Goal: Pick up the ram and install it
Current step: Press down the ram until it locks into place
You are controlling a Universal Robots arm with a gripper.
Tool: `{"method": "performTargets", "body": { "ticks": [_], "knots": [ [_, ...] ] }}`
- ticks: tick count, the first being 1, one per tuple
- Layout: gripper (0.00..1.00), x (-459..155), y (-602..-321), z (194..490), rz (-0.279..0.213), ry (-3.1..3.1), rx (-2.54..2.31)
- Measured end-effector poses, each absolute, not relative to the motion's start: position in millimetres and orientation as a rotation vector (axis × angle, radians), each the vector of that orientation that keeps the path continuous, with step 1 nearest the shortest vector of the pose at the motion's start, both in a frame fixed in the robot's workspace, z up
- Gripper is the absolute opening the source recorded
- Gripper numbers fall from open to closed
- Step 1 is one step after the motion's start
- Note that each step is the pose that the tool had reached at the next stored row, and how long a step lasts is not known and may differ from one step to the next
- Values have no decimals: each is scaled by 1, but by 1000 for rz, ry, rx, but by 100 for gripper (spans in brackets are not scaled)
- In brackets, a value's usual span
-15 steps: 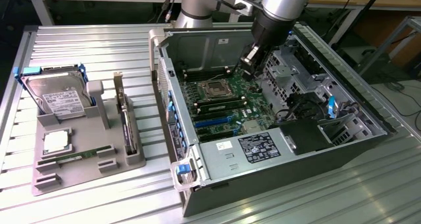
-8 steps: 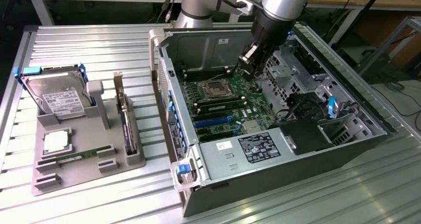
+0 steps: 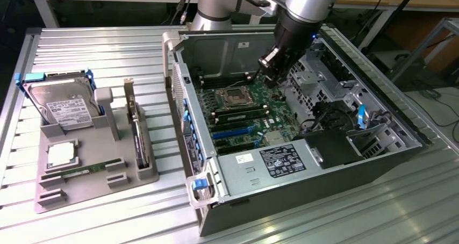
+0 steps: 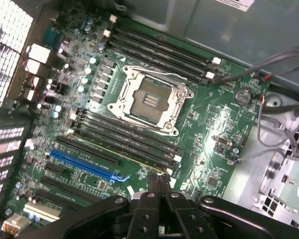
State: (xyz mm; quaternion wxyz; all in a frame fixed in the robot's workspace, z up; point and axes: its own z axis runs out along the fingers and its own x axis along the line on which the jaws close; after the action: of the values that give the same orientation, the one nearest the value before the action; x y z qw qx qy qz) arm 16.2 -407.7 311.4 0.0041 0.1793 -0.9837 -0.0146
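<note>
You see the gripper (image 4: pixel 159 186) with its fingers pressed together, holding nothing, above the motherboard (image 4: pixel 154 114) inside the computer case (image 3: pixel 301 163). The ram (image 3: pixel 80 171) lies on the grey tray (image 3: pixel 100 193), at the exterior view's left.

Closed claw (image 4: pixel 159 185) above motherboard (image 4: pixel 199 144), near empty CPU socket (image 4: pixel 150 101).
</note>
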Motion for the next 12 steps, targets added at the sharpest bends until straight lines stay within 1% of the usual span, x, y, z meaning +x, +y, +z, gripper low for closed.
{"method": "performTargets", "body": {
  "ticks": [12],
  "knots": [
    [11,16,-408,311,-47,-3133,153]
  ]
}}
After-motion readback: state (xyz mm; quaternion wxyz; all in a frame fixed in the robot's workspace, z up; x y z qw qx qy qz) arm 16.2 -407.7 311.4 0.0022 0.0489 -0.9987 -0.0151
